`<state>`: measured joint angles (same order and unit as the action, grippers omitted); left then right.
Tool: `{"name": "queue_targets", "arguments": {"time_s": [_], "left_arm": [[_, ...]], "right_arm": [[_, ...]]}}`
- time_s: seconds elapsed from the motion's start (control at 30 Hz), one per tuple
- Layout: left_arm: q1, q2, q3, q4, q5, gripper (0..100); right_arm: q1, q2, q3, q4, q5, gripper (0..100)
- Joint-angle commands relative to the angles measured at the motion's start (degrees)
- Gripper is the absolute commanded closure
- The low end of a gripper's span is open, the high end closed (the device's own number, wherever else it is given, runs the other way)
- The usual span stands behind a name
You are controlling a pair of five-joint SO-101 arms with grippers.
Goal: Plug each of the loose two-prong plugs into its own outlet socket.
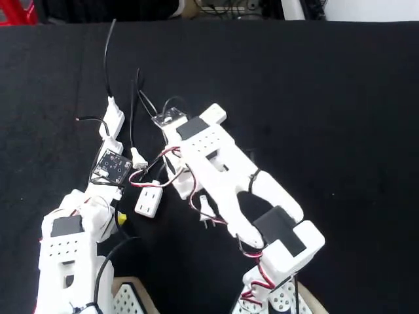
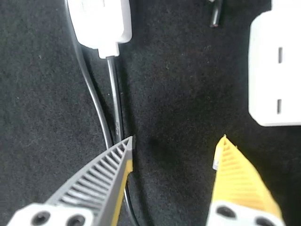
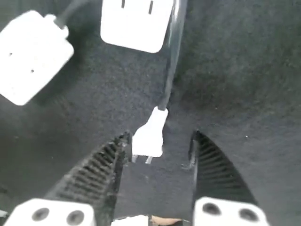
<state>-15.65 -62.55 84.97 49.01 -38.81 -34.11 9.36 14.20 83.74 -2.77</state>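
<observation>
In the right wrist view a small white two-prong plug point(image 3: 149, 136) lies on the black cloth between the fingers of my right gripper point(image 3: 159, 136), which is open. The plug's prongs point toward the camera and its black cable runs away from it. Beyond the plug sits a white outlet socket point(image 3: 135, 23) with two slots. My left gripper point(image 2: 176, 139) is open over bare cloth, its grey finger point(image 2: 101, 174) touching a black cable point(image 2: 115, 108). Beside its yellow finger point(image 2: 237, 174) lies a white outlet socket point(image 2: 275, 70). From above I see a socket point(image 1: 149, 201) and two loose plugs point(image 1: 139, 159) point(image 1: 206, 210).
A white block point(image 3: 30, 56) with a cable lies off to one side of the right gripper. A white connector body point(image 2: 99, 21) with two black cables lies ahead of the left gripper. Cables point(image 1: 134, 98) trail over the black cloth point(image 1: 327, 98) toward the far edge.
</observation>
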Motion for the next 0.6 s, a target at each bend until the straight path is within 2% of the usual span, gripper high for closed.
{"name": "queue_targets", "arguments": {"time_s": [0.0,0.2,0.4,0.57], "left_arm": [[0.7,-0.4,-0.1,-0.3,-0.4,73],[0.7,-0.4,-0.1,-0.3,-0.4,73],[0.8,-0.4,-0.1,-0.3,-0.5,73],[0.8,-0.4,-0.1,0.6,-0.6,73]], "right_arm": [[3.3,-0.2,-1.3,1.0,1.5,79.7],[5.3,-0.2,4.0,0.6,5.4,79.8],[0.4,-0.2,13.4,-13.6,1.3,79.8],[0.2,-0.2,15.6,-14.1,1.1,79.8]]}}
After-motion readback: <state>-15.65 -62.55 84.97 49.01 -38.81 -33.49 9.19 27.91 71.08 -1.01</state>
